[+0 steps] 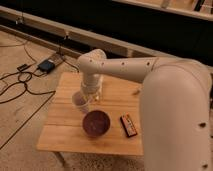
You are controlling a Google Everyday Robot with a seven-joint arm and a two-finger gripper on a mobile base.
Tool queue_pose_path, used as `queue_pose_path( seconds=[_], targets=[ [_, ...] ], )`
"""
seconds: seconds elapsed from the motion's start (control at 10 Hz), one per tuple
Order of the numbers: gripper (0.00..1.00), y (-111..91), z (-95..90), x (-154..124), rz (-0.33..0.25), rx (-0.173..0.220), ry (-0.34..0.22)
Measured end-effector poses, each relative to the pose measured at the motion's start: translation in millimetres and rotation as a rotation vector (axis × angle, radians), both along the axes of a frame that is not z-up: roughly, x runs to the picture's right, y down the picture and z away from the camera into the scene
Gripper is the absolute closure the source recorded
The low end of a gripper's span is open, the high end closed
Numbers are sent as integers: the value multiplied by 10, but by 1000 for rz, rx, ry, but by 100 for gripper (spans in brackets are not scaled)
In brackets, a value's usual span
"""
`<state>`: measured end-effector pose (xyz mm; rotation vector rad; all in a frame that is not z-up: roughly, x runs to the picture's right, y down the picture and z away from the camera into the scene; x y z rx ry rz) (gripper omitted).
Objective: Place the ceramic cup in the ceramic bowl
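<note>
While the gripper (86, 96) holds the ceramic cup (81, 104), ceramic bowl's (96, 123) rim lies near.

Pale wooden table (60, 135), dark maroon ceramic bowl (96, 123), cream ceramic cup (81, 103) just up-left of bowl at off-white gripper (89, 96), dark bar (129, 125) right of bowl, perhaps red-marked.

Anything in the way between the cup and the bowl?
Nothing visible. The gripper holds the ceramic cup right beside the ceramic bowl, at its upper left in view; the dark bar lies on the bowl's other side.
</note>
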<state>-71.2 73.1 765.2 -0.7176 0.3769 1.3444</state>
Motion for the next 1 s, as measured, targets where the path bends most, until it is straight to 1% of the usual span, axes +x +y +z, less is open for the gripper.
queue_pose_path(
  seconds=[0.2, 0.4, 0.6, 0.8, 1.0],
  targets=[
    [100, 70, -159, 150, 17, 5, 1],
    [100, 145, -273, 303, 31, 8, 12],
    [100, 218, -327, 417, 45, 6, 23],
    [100, 287, -319, 508, 69, 1, 28],
    [100, 368, -245, 546, 89, -25, 29]
  ],
)
